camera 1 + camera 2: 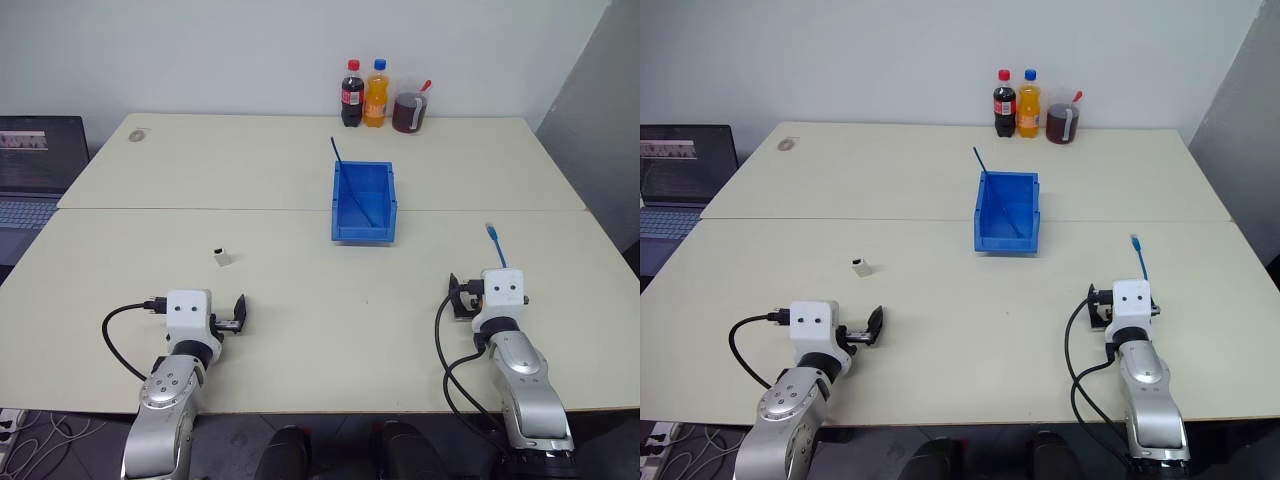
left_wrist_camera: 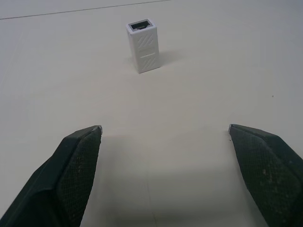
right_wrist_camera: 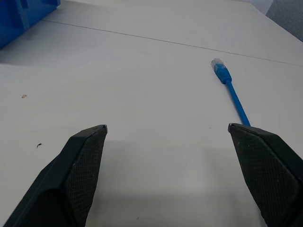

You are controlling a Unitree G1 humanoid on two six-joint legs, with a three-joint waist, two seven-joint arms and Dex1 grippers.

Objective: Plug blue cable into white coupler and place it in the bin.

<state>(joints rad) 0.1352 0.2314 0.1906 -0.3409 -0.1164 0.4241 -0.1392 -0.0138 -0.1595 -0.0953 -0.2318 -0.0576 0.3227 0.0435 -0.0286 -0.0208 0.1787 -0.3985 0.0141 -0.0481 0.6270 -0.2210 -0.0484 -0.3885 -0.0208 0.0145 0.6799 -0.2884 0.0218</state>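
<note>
Bright-blue cable (image 3: 230, 86) lying on the cream worktop (image 1: 300, 190), plug end pointing away toward the far edge, just ahead of the right pincer (image 3: 168, 156) and off toward its outer finger. Thin, limp and light by the look of it; likely to sag and swing if lifted far from the end. Best taken just behind the pale plug (image 3: 217, 62), with the plug left sticking out clear of the pads so as to enter the socket.

White coupler (image 2: 143, 45) standing upright on the worktop, straight ahead of the left pincer (image 2: 165, 156) and well apart from it, dark socket face up. Tiny, hard, smooth plastic: light enough to tip or skate at a nudge. Best gripped across its flat sides, low down, socket kept open and unobstructed.

Blue bin (image 1: 364, 203) mid-worktop, beyond and between both arms, a darker cable (image 1: 352, 185) propped inside and poking over the back wall. Three drink containers (image 1: 384, 97) at the far edge, well away.

Both pincers wide apart and empty, hovering just above the worktop. Nothing picked up yet; plugging and binning both still to do. Main hazard, as a guess: knocking the coupler over while closing on it.
</note>
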